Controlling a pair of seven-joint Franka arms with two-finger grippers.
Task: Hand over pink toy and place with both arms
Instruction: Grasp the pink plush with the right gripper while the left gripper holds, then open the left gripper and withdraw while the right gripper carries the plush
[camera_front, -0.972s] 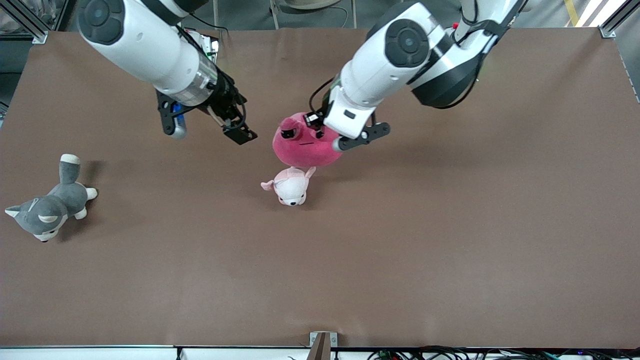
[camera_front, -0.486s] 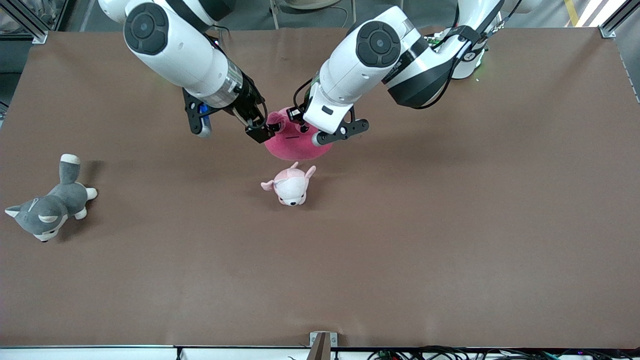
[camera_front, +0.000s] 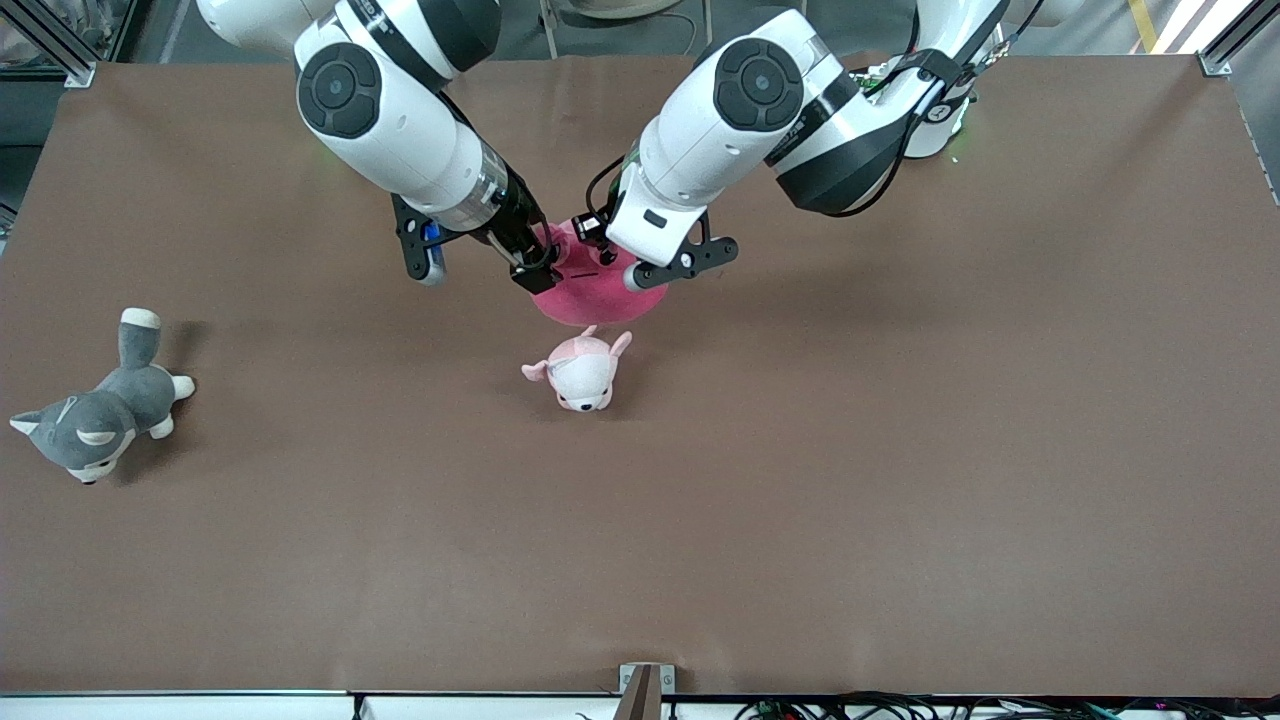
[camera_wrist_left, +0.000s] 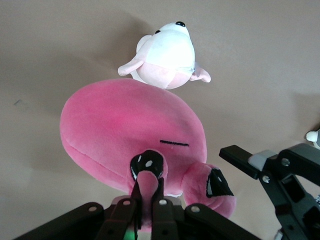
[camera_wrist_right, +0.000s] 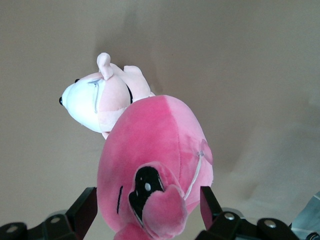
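Note:
The hot-pink blob toy (camera_front: 600, 297) hangs in the air over the table's middle, just above the small pale pink plush. My left gripper (camera_front: 600, 240) is shut on one of its black-eyed stalks; the left wrist view shows the gripper (camera_wrist_left: 148, 200) pinching that stalk, with the toy's body (camera_wrist_left: 130, 125) below. My right gripper (camera_front: 535, 272) is open at the toy's other stalk. In the right wrist view the gripper (camera_wrist_right: 148, 205) has a finger on either side of the toy (camera_wrist_right: 150, 145), with gaps to the plush.
A small pale pink-and-white plush (camera_front: 580, 372) lies on the brown table (camera_front: 900, 450) just nearer the front camera than the toy. It also shows in both wrist views (camera_wrist_left: 167, 55) (camera_wrist_right: 100, 100). A grey-and-white plush (camera_front: 95, 420) lies toward the right arm's end.
My right arm has swung in toward the toy, and its open fingers now flank a stalk. My left arm carried the toy slightly toward the right arm, then held still.

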